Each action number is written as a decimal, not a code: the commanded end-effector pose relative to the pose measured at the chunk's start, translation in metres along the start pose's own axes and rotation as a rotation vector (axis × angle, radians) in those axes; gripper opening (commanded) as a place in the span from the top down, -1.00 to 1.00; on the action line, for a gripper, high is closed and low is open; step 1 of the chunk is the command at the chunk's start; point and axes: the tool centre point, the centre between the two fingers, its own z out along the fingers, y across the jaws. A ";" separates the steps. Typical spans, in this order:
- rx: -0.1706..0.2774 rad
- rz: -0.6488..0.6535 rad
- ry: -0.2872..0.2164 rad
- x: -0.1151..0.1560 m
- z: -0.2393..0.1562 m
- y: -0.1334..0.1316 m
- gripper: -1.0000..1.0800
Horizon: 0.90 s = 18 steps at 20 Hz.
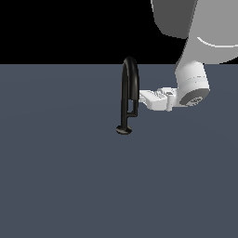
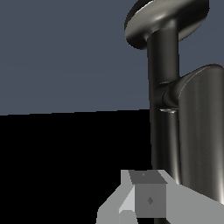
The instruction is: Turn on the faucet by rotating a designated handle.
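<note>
We see the faucet (image 1: 129,79) standing just above the centre of the exterior frame, a slim black arch on a small round foot on the grey floor (image 1: 69,186). Its handle (image 1: 135,108), a short thin bar, hangs beside the shorter leg, on the arch's right side in this frame. The gripper (image 1: 142,96) reaches in horizontally from the right of the frame, its white fingertips right at the arch, level with the handle's top. We cannot tell whether the jaws are spread or closed. In the wrist view the handle (image 2: 199,131) looms close beside the faucet's stem (image 2: 162,65), with one grey finger (image 2: 148,199) in front.
</note>
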 end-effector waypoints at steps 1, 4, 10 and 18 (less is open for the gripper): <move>0.000 0.000 0.000 -0.001 0.000 0.004 1.00; 0.000 -0.001 0.000 -0.003 0.000 0.009 1.00; 0.000 -0.001 0.000 -0.006 0.000 0.019 1.00; 0.001 -0.001 0.000 -0.012 0.000 0.035 1.00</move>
